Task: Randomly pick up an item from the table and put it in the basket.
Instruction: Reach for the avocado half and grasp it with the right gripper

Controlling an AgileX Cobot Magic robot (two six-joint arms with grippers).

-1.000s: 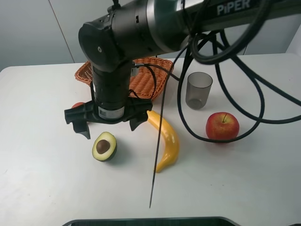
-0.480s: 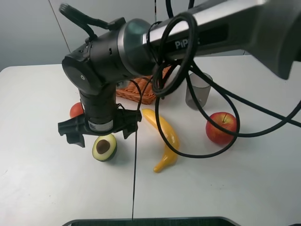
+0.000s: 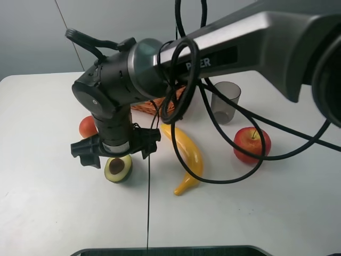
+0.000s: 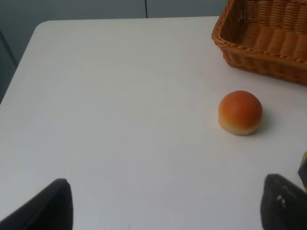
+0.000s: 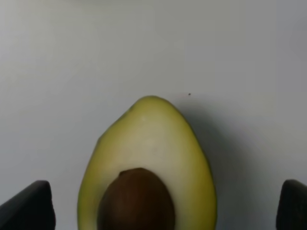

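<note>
The halved avocado (image 3: 118, 168) lies cut side up on the white table (image 3: 48, 208), its brown pit showing; it fills the right wrist view (image 5: 148, 158). My right gripper (image 3: 116, 157) reaches across to the left, open, just above the avocado with one finger on each side (image 5: 160, 208). The wicker basket (image 3: 155, 105) is mostly hidden behind the right arm; its corner shows in the left wrist view (image 4: 268, 43). My left gripper (image 4: 168, 211) is open and empty above bare table.
An orange-red peach (image 3: 87, 127) sits left of the arm, also in the left wrist view (image 4: 240, 112). A yellow banana (image 3: 187, 156) lies right of the avocado. A red apple (image 3: 251, 144) and a grey cup (image 3: 225, 101) stand further right. Black cables hang around the arm.
The right arm has swung left and lowered, bringing its open gripper from behind the avocado to straddle it. The fruit has not moved.
</note>
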